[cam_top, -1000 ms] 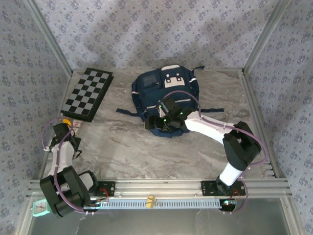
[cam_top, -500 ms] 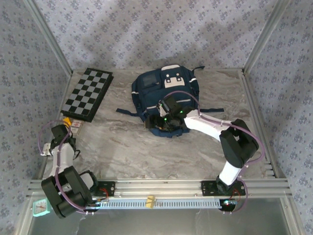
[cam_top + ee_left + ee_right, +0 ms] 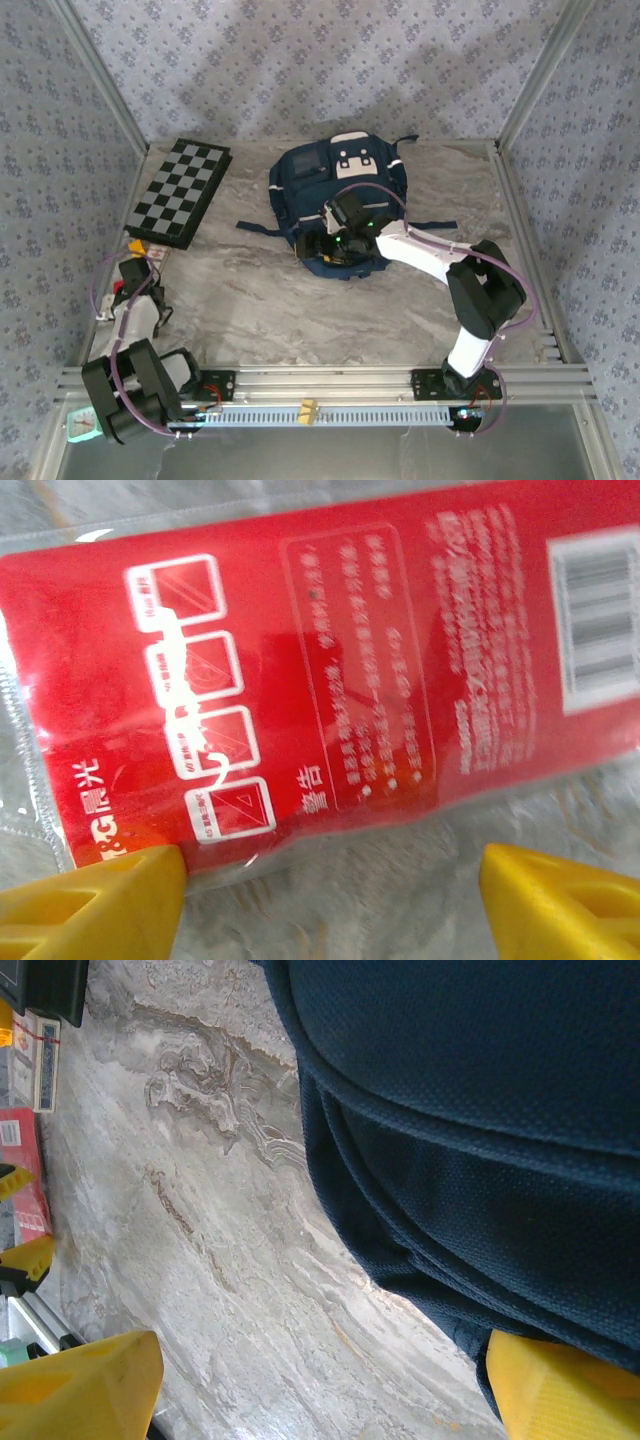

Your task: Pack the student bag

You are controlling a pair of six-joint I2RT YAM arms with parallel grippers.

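A grey-white marbled stone-look tabletop (image 3: pixel 200 1210) runs out ahead of the yellow fingers (image 3: pixel 80 1380). Beyond it rise pale lilac floral-print wallpapered walls (image 3: pixel 300 60) on three sides, framed by slanting silver aluminium posts (image 3: pixel 535 85). Soft, even light, faint shadows.

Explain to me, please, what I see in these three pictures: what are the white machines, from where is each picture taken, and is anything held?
These are two robot arms, bolted at the near edge of a marble table. The top picture looks down from above and behind them. The other two come from a small camera on each wrist; the yellow wedges at their bottom corners are the fingertips. On the table lie a navy student bag, a checkered board and a red packet in clear wrap. The left gripper hangs open over the packet; the right gripper stands open at the bag's near edge. Neither holds anything.
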